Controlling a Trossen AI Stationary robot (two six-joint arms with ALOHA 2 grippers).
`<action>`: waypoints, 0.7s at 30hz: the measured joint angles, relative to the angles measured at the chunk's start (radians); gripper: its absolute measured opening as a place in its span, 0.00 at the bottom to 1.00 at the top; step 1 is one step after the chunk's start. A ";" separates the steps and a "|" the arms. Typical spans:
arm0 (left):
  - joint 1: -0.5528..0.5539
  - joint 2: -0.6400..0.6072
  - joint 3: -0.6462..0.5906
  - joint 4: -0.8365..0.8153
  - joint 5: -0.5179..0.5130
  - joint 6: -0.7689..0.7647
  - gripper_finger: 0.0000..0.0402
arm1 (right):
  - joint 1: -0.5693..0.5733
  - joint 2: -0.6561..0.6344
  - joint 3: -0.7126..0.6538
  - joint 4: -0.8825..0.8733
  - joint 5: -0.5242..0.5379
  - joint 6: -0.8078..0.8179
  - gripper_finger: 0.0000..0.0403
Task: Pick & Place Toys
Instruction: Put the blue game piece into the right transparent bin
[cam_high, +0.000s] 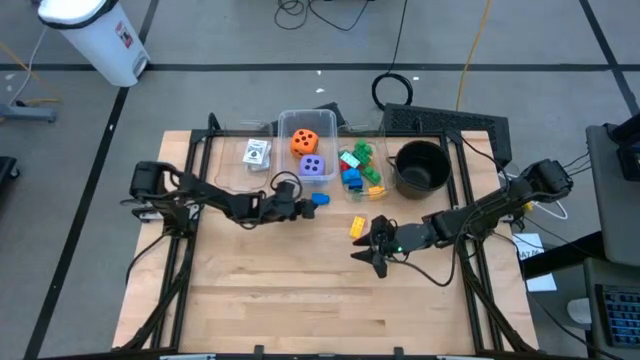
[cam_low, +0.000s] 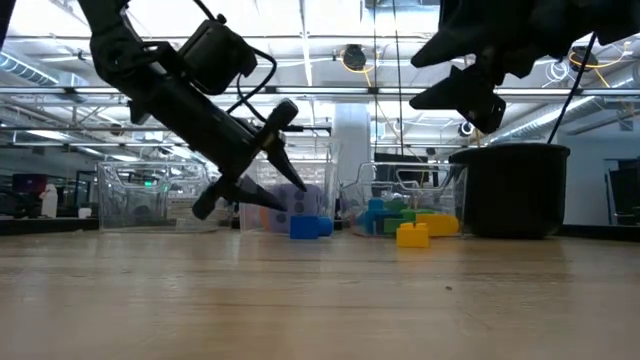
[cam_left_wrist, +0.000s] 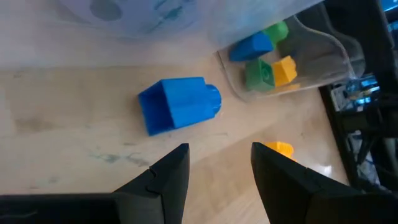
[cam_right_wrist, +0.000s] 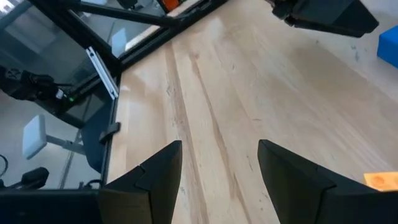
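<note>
- Left gripper (cam_high: 303, 207) hangs over the table, fingers apart and grasping nothing, just left of the blue brick (cam_high: 319, 199) lying on the wood (near the dice bin (cam_high: 283, 150))
- Right gripper (cam_high: 368, 244) hovers right of centre, fingers spread, empty
- Yellow brick (cam_high: 357, 226) lies on the wood just beyond it
- Orange die (cam_high: 304, 140) and purple die (cam_high: 313, 167) sit in the bin

Black pot (cam_high: 420, 167), clear bins (cam_high: 288, 125)
</note>
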 joint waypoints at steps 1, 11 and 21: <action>0.000 0.008 0.001 0.014 -0.002 0.000 0.44 | 0.000 0.000 0.000 -0.005 0.000 0.000 0.50; -0.005 0.044 0.014 0.013 -0.088 -0.019 0.44 | 0.000 0.000 0.000 -0.016 0.001 -0.003 0.50; -0.005 0.115 0.087 0.019 -0.110 0.031 0.44 | 0.000 0.000 0.000 -0.035 0.002 -0.003 0.50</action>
